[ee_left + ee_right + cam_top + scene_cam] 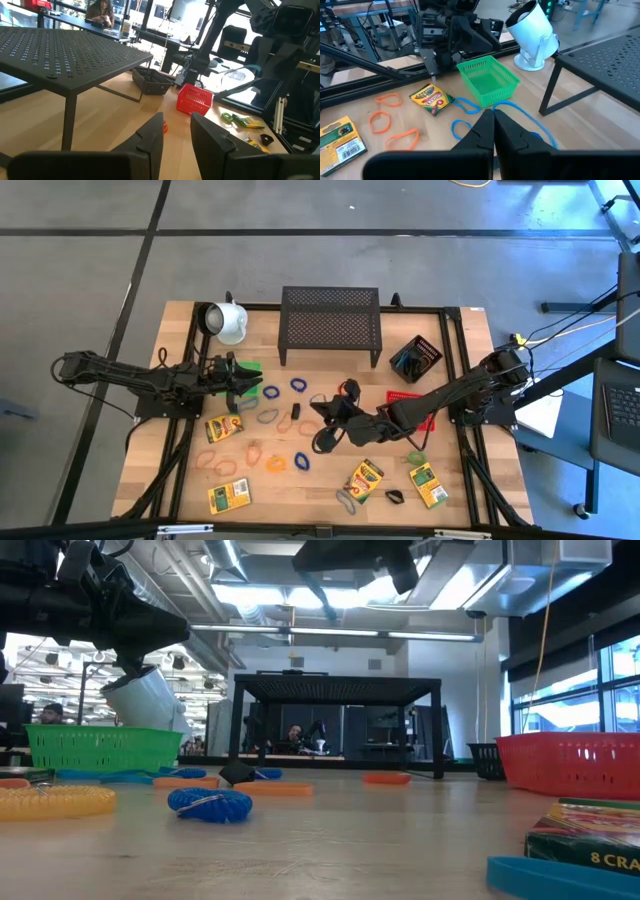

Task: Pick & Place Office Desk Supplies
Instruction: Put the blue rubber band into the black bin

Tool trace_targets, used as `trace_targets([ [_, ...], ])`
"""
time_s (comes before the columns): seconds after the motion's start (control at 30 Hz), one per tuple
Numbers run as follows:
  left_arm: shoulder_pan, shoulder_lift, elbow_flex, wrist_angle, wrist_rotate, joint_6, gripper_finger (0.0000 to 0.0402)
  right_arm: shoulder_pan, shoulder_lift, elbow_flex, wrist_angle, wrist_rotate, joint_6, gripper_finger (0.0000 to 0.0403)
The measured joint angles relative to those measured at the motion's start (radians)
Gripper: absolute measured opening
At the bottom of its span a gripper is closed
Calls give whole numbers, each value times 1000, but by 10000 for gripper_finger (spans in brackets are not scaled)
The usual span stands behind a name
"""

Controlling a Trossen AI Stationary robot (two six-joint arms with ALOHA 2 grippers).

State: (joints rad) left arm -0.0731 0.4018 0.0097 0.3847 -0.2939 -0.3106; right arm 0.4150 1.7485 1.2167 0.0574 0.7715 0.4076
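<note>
**A:** Yellow and green was the crayon box (pixel 590 845) nearest the low camera, and "8 CRA" was all you could have read on it. The rest ran off the edge.

**B:** Any other writing?

**A:** One box (pixel 340 134) lay with its barcode side up. The box beside the green basket had "CRAYON" on it. Four boxes lay on the wooden table (pixel 470 490), two toward each side of the front half.

**B:** How were my arms set?

**A:** Your left arm reached in low from the left. The left gripper (pixel 245 380) hung at the green basket (pixel 250 366), just in front of the white lamp (pixel 229 322). Its fingers (pixel 150 141) stood partly apart with nothing between them.

Your right arm stretched across the red basket (pixel 405 395) toward the middle of the table. The right gripper (pixel 322 412) pointed at the green basket, its fingers (pixel 512 134) pressed fully together.

**B:** Was it holding anything?

**A:** A blue rubber band (pixel 520 111) ran right past the fingertips. I could not tell whether you had it pinched.

**B:** And the other supplies?

**A:** Blue, orange and grey bands were scattered over the table between the arms and in front of them. A black clip (pixel 296 412) sat just beside your right gripper.
</note>
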Motion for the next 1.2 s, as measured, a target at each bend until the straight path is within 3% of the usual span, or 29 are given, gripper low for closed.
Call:
trace_targets([
  [0.3,0,0,0,0,0,0,91,-60,-21,1,-209,-1,76,2],
  [0.5,0,0,0,0,0,0,91,-119,-129,1,-499,12,214,2],
  [0.87,0,0,0,0,0,1,91,-203,-361,1,-961,148,468,3],
  [1.2,0,0,0,0,0,0,91,-324,-410,1,-1325,184,724,3],
])
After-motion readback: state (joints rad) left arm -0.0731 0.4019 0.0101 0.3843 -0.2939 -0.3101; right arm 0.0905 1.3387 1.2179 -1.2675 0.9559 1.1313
